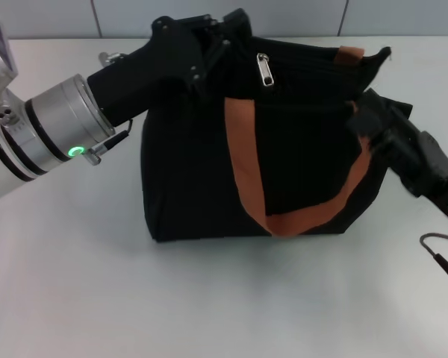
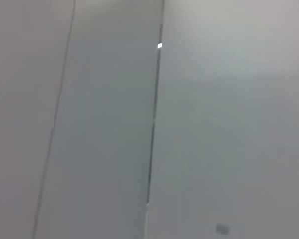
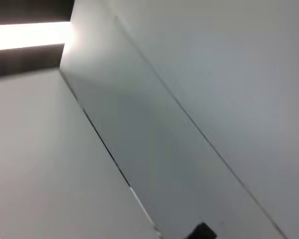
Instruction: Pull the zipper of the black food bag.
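My left gripper (image 1: 209, 52) sits at the top left corner of the black food bag (image 1: 201, 179), its black body pressed against the fabric near the start of the zip line. From the head view I cannot tell whether it is wide, narrow or pinching cloth; black on black hides the tips, and the left wrist view shows only pale wall panels. My right gripper (image 1: 369, 119) is at the bag's right side, near the upper end of the orange-brown strap (image 1: 246, 179), and there too I cannot tell how its jaws stand. The right wrist view gives me wall and a bright strip, nothing of the bag.

The zipper (image 1: 264, 68) lies on the bag's top edge, a small silver tab lying flat and pointing down the front face, between the two grippers and touched by neither. The bag stands on the white table (image 1: 75, 283), slumped a little, its top edge rumpled.

I judge this to be the bracing and approach step: both arms are at the bag's ends, and the pull itself has not begun. Next I need one gripper to hold the fabric taut while the other comes over to the tab, closes on it, and draws it along the zip line.
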Controlling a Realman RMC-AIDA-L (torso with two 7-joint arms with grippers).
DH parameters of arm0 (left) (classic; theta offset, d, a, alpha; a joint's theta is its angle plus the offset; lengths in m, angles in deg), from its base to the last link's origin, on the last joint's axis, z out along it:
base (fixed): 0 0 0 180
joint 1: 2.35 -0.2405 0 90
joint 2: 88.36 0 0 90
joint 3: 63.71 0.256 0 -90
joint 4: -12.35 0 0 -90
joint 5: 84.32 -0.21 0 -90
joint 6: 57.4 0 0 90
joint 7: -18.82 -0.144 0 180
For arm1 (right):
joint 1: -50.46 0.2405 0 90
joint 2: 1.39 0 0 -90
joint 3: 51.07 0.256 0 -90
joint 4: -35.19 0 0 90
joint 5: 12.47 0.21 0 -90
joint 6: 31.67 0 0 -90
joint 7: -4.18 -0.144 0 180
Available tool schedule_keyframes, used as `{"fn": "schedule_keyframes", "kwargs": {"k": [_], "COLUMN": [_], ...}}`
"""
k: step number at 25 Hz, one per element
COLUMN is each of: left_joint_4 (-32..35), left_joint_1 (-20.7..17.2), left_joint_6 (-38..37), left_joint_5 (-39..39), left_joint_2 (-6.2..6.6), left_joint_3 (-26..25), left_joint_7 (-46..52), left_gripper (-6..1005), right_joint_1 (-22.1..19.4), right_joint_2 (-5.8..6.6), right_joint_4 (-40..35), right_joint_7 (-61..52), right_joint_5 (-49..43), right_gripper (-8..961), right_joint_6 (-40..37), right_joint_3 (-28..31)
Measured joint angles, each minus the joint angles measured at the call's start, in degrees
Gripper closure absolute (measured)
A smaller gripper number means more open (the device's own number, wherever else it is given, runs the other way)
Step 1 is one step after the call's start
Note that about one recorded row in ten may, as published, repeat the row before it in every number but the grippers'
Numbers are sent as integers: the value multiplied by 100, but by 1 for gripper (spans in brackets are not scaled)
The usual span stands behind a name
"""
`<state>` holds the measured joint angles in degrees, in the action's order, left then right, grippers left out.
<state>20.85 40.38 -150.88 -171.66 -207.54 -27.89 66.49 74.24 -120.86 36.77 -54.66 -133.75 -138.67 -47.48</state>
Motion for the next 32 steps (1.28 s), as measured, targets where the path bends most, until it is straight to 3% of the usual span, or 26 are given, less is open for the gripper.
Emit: {"fn": "schedule_keyframes", "kwargs": {"k": [13, 25, 30, 32], "left_joint_4": [-163, -252, -252, -252], "left_joint_1": [-36, -4, -1, 4], "left_joint_6": [2, -5, 0, 0], "left_joint_5": [10, 16, 17, 17], "left_joint_2": [1, 0, 0, 0], "left_joint_3": [-2, -21, -6, -8], "left_joint_7": [-182, -186, -253, -254], "left_gripper": [980, 979, 979, 979], "right_joint_1": [418, 781, 840, 850], "right_joint_2": [-6, -23, -27, -27], "right_joint_4": [34, 443, 490, 506], "right_joint_7": [-1001, -1058, -1058, -1058], "right_joint_5": [-1, -41, -75, -79], "right_gripper": [209, 227, 292, 383], "right_joint_6": [-58, 775, 889, 891], "right_joint_3": [102, 114, 105, 105]}}
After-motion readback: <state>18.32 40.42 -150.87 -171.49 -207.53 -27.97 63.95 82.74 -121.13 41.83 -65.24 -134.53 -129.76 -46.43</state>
